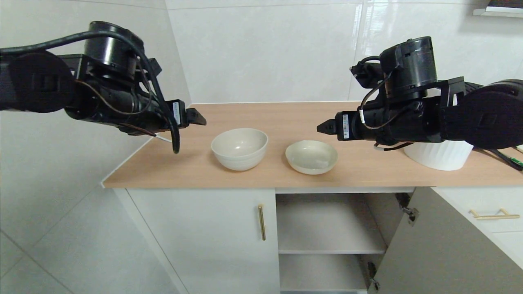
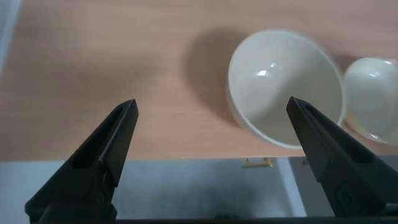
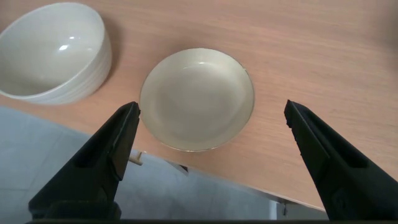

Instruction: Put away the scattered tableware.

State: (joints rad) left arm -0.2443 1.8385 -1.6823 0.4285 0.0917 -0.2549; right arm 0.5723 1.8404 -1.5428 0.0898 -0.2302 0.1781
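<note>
Hovering above the wooden countertop (image 1: 196, 167), the left gripper (image 1: 199, 118) hangs to the left of the deep bowl (image 1: 239, 148) and higher than its rim. Its fingers (image 2: 112, 143) are spread wide with nothing between them. In the left wrist view the deep bowl sits off to one side of the gap, with one finger crossing its edge.

The shallow bowl (image 1: 311, 156) stands upright just to the right of the deep bowl, close to it but not touching. Both lie near the counter's front edge. The right gripper (image 1: 323, 127) hangs above the counter, farther to the right of the deep bowl than the shallow bowl is. Its fingers (image 3: 109, 152) are also spread and hold nothing. In the right wrist view the shallow bowl lies below it, framed in the gap between them.

A white ribbed container (image 1: 439, 157) stands well to the right of the deep bowl, partly hidden by the right arm. Below the deep bowl is a closed cabinet door (image 1: 212, 232), and below and to the right of it the open cabinet's shelf (image 1: 327, 241).
</note>
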